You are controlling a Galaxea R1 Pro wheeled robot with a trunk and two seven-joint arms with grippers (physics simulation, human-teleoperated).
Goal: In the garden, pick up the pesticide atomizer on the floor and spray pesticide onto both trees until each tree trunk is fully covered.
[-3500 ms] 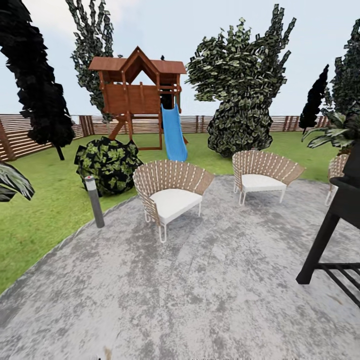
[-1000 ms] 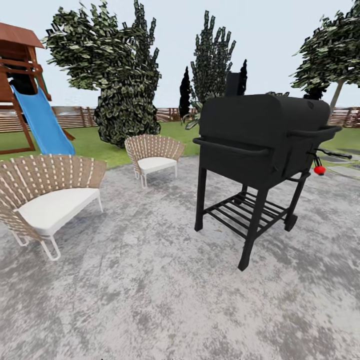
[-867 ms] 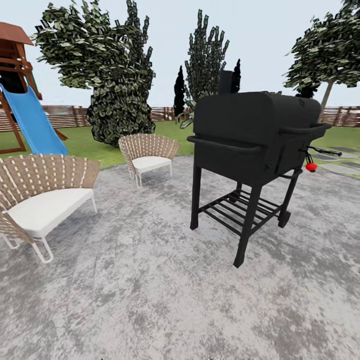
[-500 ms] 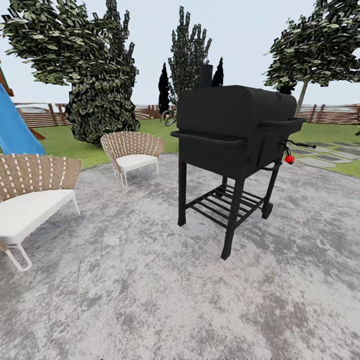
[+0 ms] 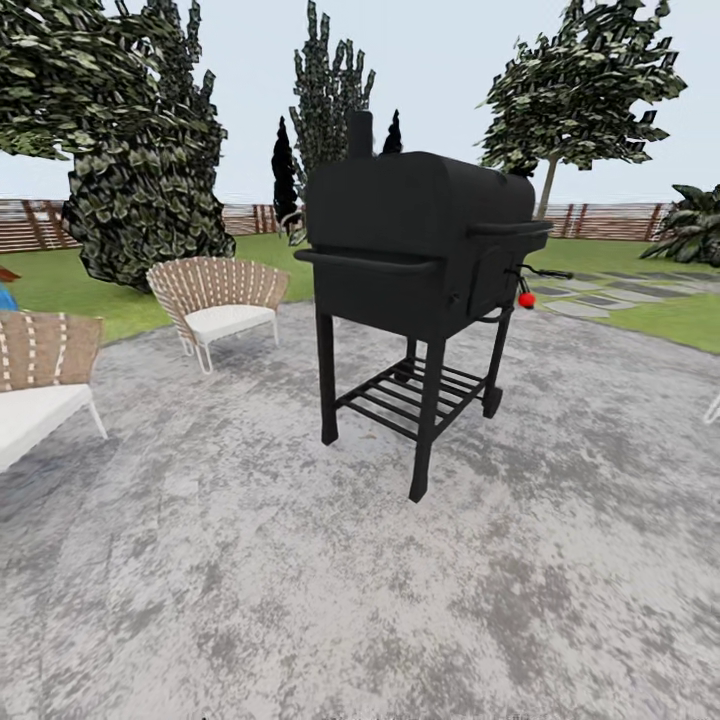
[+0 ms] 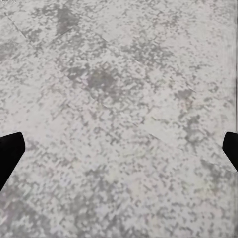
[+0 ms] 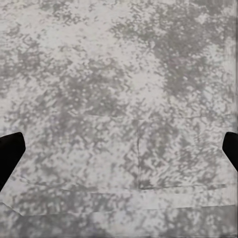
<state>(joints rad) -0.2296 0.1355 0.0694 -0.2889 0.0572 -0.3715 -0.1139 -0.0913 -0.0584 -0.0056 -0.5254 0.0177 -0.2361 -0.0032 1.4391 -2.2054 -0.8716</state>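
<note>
Grey mottled patio paving (image 5: 300, 600) spreads across the garden, with lawn (image 5: 680, 320) and a slatted wooden fence (image 5: 30, 225) beyond.
On the paving stands a black barbecue grill (image 5: 420, 270) with a red knob (image 5: 526, 300) at its side; two woven chairs with white cushions, one (image 5: 215, 300) nearer the lawn and one (image 5: 35, 375) at the view's edge, sit apart from it. Stepping stones (image 5: 600, 300) cross the grass past the grill, below a thin-trunked tree (image 5: 575, 90). Each wrist view looks down on bare paving: left tool (image 6: 119, 153) and right tool (image 7: 119, 153) both spread wide, holding nothing. I cannot tell where the atomizer lies.
</note>
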